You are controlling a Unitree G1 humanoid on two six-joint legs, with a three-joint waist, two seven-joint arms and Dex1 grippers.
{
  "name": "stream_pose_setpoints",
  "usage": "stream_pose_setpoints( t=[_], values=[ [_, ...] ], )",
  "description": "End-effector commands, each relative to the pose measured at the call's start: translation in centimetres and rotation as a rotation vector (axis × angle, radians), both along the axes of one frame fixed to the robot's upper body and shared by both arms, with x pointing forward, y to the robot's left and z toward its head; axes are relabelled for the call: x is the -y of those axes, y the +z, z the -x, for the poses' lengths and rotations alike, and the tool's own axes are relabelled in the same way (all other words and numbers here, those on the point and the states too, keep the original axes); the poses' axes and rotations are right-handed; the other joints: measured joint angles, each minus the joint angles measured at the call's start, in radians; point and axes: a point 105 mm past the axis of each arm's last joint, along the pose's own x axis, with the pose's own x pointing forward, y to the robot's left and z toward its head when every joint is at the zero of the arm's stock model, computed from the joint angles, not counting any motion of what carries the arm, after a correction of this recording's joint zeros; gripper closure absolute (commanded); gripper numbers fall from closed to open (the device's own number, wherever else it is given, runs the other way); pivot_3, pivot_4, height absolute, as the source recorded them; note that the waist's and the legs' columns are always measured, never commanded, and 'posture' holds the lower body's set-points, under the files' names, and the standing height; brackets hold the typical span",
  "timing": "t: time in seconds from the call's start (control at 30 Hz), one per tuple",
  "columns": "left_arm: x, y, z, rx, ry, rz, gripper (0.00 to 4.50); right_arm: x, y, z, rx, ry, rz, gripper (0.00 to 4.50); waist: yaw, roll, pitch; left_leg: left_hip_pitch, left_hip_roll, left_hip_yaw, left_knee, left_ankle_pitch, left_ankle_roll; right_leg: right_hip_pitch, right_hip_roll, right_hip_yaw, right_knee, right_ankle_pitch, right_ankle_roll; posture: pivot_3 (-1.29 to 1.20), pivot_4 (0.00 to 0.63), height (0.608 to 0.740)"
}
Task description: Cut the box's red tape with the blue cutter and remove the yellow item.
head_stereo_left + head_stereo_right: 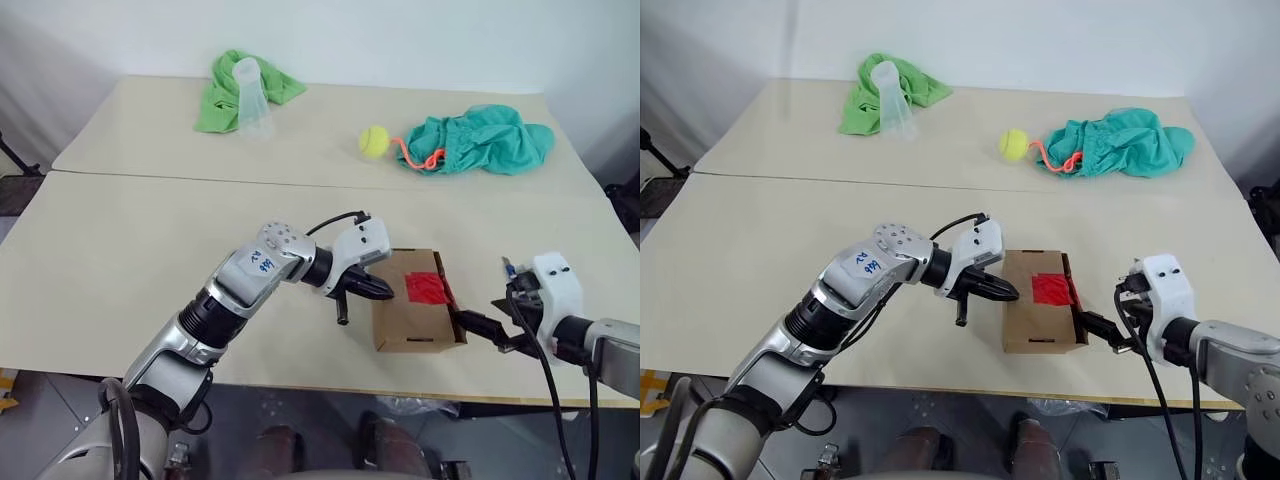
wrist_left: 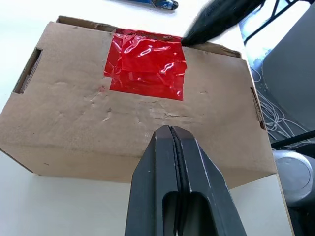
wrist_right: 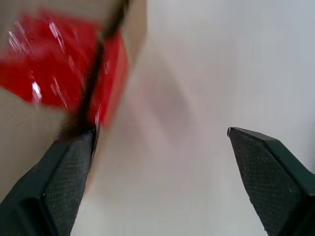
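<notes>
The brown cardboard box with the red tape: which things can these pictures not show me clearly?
- Inside of the brown cardboard box: hidden in every view by the closed flaps with the red tape patch; no yellow item visible.
- Slim dark blue cutter: left wrist view, cut off by the picture edge.
- Red tape, right wrist view: blurred, so a cut cannot be judged.

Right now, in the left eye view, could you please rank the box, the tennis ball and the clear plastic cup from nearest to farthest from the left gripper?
1. The box, just beside the shut left gripper, on its right at the near table edge.
2. The tennis ball, farther back, by the teal cloth.
3. The clear plastic cup, far back left, on the green cloth.
</notes>
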Motion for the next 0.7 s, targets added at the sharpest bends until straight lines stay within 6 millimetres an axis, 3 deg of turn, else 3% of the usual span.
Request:
stream_pose_setpoints(
  t=[0.03,0.37,0.47,0.7],
  values=[
    [-0.8,-2.0,-0.2,-0.035,0.036,-0.065,4.50,0.8,0.3,0.3,0.018,-0.046,0.003,0.05,0.001,0.000,0.000,0.000,0.000,0.000,0.000,0.000,0.000,0.000,0.000,-0.001,0.000,0.000,0.000,0.00,0.150,0.740],
    [-0.4,-2.0,-0.2,-0.034,0.027,-0.061,4.50,-0.2,-0.8,-0.2,-0.019,-0.019,-0.003,0.05,0.000,0.000,0.000,0.000,0.001,0.000,0.000,0.000,0.000,0.000,0.001,-0.001,0.000,0.000,0.000,0.00,0.150,0.740],
    [-0.3,-2.1,-0.1,-0.030,0.025,-0.060,4.50,-0.1,-2.4,-0.9,-0.068,-0.051,-0.011,0.05,0.000,0.000,0.000,0.000,0.001,0.000,0.000,0.000,0.000,0.000,0.001,-0.001,0.000,0.000,0.000,0.00,0.150,0.740],
    [-0.6,-1.9,-0.7,-0.023,0.051,-0.058,4.50,1.5,-5.1,0.1,-0.159,-0.073,0.051,0.05,0.003,0.001,0.000,0.000,0.000,0.000,0.000,-0.001,0.001,0.000,0.002,-0.003,-0.001,0.000,0.000,0.00,0.150,0.740]
  ],
)
